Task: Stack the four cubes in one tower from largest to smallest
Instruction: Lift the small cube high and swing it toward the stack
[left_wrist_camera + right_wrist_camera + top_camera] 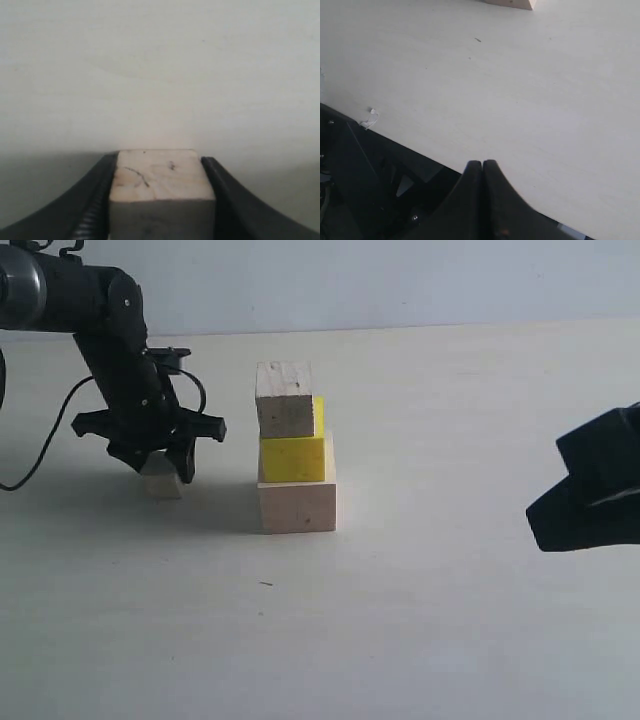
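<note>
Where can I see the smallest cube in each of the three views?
Exterior view: smallest cube on the table at left, under the left gripper.
Left wrist view: in the near foreground, between the fingers.
Right wrist view: not in it.
Shared landmark: the black fingers flanking it.

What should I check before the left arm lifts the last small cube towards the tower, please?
1. Smallest cube centred in the left gripper: ok.
2. Fingers against both side faces: ok, by the left wrist view.
3. Tower of three cubes in size order: ok.
4. Top cube centred on the yellow cube: not ok, it sits towards the left edge in the exterior view.
5. Right gripper shut and well apart from the tower: ok.
6. Smallest cube's grip firm enough to lift: cannot tell.
</note>
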Controlling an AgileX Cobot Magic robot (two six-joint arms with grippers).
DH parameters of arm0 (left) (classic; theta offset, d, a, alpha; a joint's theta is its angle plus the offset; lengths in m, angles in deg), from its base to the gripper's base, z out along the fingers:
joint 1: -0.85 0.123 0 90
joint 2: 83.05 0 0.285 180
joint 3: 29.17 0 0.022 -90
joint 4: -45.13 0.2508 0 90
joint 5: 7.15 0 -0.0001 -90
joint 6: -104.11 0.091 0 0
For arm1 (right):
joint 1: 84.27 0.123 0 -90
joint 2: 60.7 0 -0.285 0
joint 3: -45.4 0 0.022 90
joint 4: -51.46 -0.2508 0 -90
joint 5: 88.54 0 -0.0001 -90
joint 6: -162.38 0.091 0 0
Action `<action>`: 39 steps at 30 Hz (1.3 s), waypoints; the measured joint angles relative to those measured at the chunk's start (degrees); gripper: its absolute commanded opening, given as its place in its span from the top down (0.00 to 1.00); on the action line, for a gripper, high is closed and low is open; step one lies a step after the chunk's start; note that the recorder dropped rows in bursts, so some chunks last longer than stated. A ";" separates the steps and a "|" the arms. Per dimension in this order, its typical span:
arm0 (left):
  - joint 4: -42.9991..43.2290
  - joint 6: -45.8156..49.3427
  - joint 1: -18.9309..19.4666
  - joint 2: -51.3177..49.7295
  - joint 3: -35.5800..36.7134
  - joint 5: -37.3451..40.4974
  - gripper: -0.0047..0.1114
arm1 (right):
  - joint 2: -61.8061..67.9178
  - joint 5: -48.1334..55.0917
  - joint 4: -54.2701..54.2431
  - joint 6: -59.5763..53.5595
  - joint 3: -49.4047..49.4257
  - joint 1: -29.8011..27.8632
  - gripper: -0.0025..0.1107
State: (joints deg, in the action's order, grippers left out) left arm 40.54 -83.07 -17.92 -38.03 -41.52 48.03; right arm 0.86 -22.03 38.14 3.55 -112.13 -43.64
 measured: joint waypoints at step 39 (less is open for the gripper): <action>-65.56 85.17 14.18 26.56 9.39 14.61 0.96 | 0.00 0.00 -0.80 -3.86 0.00 0.00 0.98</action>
State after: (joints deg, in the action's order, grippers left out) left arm -25.02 2.10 -3.74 -11.47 -32.13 62.64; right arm 0.86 -22.03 37.34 -0.31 -112.13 -43.64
